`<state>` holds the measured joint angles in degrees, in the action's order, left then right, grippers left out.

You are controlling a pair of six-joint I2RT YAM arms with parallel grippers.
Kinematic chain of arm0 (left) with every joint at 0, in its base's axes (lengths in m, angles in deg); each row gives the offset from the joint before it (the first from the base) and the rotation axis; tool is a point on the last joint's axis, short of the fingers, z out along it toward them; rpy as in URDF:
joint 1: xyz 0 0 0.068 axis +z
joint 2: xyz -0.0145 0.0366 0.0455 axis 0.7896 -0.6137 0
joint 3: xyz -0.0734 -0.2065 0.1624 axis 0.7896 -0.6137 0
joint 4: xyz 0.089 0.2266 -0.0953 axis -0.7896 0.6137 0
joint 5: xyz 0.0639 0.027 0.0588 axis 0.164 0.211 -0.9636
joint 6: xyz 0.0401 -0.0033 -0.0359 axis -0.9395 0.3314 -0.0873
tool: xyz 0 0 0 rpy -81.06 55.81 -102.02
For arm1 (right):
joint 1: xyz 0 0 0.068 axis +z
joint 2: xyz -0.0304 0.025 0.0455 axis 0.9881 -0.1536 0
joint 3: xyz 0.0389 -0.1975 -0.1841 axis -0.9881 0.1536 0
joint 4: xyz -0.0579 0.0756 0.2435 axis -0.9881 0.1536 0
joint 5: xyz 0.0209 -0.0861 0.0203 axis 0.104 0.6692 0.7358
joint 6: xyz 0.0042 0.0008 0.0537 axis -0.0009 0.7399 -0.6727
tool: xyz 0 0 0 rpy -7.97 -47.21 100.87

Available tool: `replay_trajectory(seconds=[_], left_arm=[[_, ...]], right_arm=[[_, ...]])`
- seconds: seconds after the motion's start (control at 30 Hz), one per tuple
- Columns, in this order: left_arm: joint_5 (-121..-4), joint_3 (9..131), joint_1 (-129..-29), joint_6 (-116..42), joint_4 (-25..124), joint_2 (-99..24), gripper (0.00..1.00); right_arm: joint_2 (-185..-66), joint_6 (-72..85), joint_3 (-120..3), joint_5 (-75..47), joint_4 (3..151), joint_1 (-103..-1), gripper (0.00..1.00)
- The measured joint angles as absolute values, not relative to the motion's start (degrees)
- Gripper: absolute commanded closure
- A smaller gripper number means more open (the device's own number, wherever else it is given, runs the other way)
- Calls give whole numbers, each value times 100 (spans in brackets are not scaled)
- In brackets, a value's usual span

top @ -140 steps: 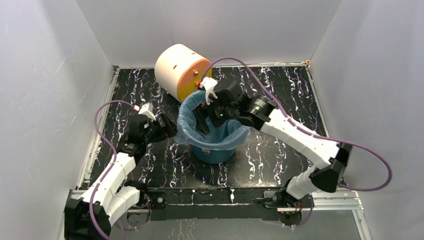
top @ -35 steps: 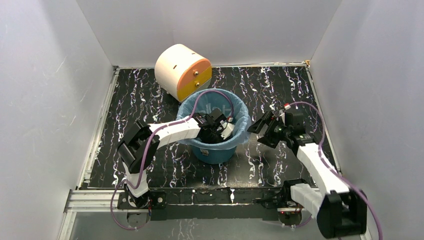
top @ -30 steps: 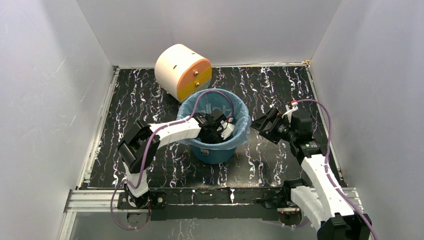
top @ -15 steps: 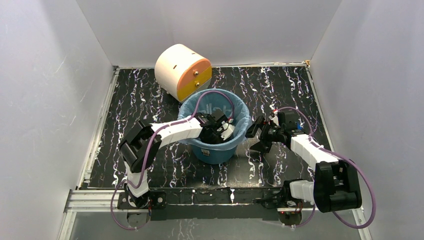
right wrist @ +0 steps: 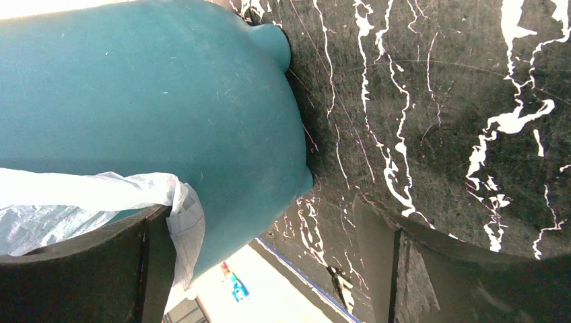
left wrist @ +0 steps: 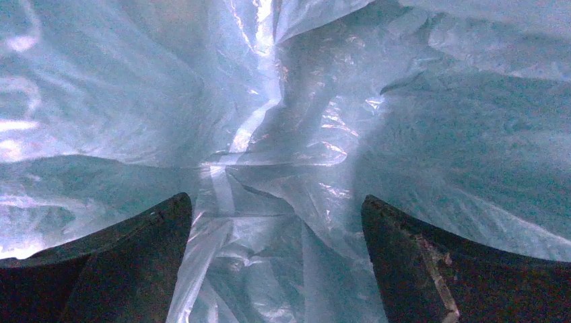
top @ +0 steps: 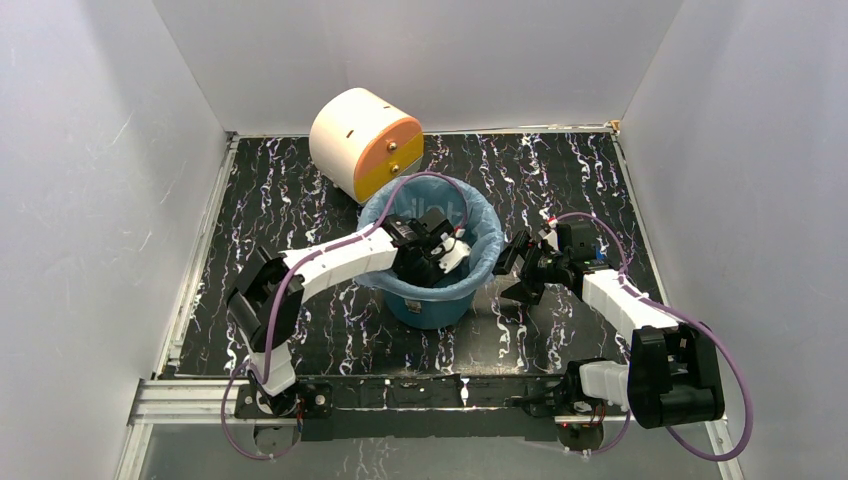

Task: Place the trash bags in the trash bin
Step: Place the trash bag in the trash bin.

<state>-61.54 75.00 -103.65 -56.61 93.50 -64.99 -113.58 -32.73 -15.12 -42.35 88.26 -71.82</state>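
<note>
White walls (top: pixel 100 200) close in three sides, meeting the black, white-veined bench (top: pixel 570 170) along straight edges at the left, back and right. Broad stretches of the bench surface show at the right rear, along the left side and in front of the bin.

The left arm (top: pixel 330 260) reaches from its base at the near edge across to the middle. The right arm (top: pixel 620 305) is folded low over the right half of the bench.

A cream and orange drum-shaped box (top: pixel 362 140) lies on its side at the back, its orange face just beside the far rim of the trash bin (top: pixel 432 308).

The teal trash bin stands upright near the bench's middle. The trash bag (top: pixel 482 232) lines it, with its pale blue edge turned out over the rim all round and white lettering on the far inner wall.

The left end effector (top: pixel 440 255) is down inside the bin's mouth. The left wrist view shows its fingers (left wrist: pixel 135 249) wide apart with crinkled bag plastic (left wrist: pixel 283 101) between and beyond them, nothing clamped.

The right end effector (top: pixel 515 272) sits low just beside the bin's right wall, fingers apart and holding nothing. In its wrist view one finger (right wrist: pixel 101 262) lies at the bag's hanging hem (right wrist: pixel 182 208), and bin wall (right wrist: pixel 168 94) and bench (right wrist: pixel 471 81) fill the gap.
</note>
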Motion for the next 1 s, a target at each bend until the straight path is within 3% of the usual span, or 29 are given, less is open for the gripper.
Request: replay_trajectory(seconds=[1.0], left_arm=[[-5885,7806,-10363,-5442,9575,-5609,5]], right_arm=[[-11371,-3280,-1512,-4250,8807,-7182,1]])
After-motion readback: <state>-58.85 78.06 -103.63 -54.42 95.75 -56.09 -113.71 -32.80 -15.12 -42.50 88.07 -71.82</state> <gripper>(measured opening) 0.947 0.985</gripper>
